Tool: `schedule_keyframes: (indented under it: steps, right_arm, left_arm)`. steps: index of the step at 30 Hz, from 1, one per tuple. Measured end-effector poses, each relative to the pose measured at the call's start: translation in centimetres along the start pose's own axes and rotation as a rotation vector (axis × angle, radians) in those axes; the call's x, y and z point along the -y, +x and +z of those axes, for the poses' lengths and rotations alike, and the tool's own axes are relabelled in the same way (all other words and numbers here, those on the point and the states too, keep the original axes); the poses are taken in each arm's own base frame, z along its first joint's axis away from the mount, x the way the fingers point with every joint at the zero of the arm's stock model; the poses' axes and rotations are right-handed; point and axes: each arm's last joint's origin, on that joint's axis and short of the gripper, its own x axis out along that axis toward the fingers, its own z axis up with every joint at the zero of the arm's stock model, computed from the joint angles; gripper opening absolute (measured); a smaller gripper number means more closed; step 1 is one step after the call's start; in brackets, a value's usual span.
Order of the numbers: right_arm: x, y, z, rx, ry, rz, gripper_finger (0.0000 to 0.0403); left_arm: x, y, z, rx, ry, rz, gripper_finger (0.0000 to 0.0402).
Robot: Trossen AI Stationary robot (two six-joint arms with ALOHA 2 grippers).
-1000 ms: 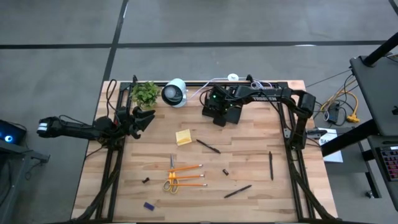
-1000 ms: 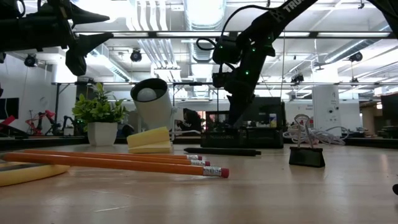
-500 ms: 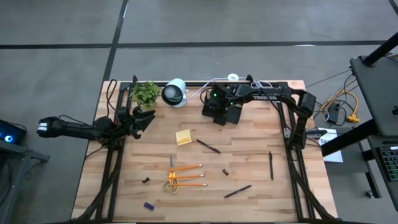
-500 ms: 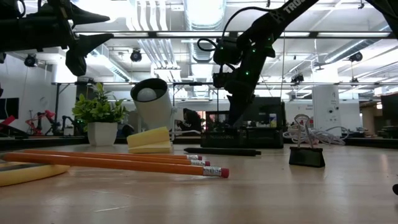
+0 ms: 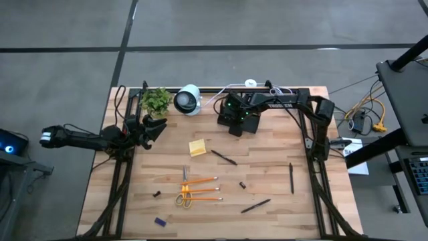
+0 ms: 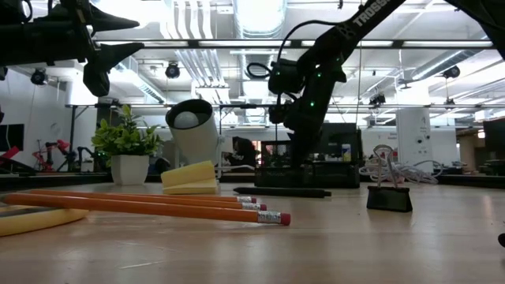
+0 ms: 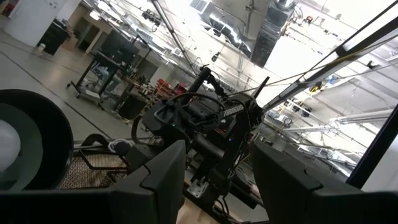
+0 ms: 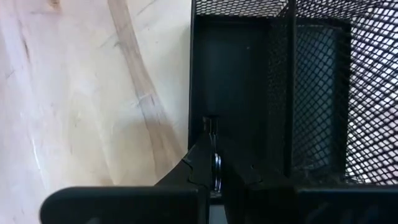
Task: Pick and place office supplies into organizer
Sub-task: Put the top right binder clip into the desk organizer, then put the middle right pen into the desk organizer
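Observation:
The black mesh organizer (image 5: 249,124) stands at the table's far side. My right gripper (image 5: 234,118) hangs over its left compartment (image 8: 236,87), pointing steeply down, shut on a tiny dark clip (image 8: 211,126). My left gripper (image 5: 154,127) waits raised near the table's left edge, open, with nothing between its fingers (image 7: 158,180). On the wood lie a yellow sticky-note pad (image 5: 197,148), yellow-handled scissors (image 5: 184,195), three orange pencils (image 5: 204,189), three black pens (image 5: 224,157) (image 5: 291,178) (image 5: 255,205), two small clips (image 5: 156,194) (image 5: 243,184) and a blue piece (image 5: 160,221). My right gripper pinches the clip's thin wire loop (image 8: 217,172) between its two fingertips. The fingers come from above, slanting steeply down. The clip's dark body points down into the organizer's compartment; whether it touches the floor there, I cannot tell.
A green potted plant (image 5: 156,100) and a white round lamp-like device (image 5: 188,99) stand at the far left, beside the organizer. A white cable (image 5: 251,84) runs along the far edge. Dark frame rails (image 5: 120,181) (image 5: 319,181) line both sides of the table.

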Motion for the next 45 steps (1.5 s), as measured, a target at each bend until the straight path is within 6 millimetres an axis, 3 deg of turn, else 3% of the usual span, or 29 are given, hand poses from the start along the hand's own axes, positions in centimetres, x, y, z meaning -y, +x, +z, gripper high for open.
schedule_keyframes:
  steps: [11, 25, 45]
  right_arm:
    - [0.0, -0.1, -0.1, -0.016, 0.0, -0.001, 0.0012]
    - [0.0, -1.1, -0.1, -0.002, 0.016, -0.028, 0.0084]
    - [-0.5, -3.1, 0.2, 0.054, 0.106, -0.053, 0.0128]
  left_arm:
    - [0.0, 0.0, 0.0, 0.0, 0.0, 0.0, 0.0167]
    - [0.0, 0.0, 0.0, 0.0, 0.0, 0.0, 0.0167]
    - [0.0, 0.0, 0.0, -0.001, 0.001, 0.0, 0.0167]
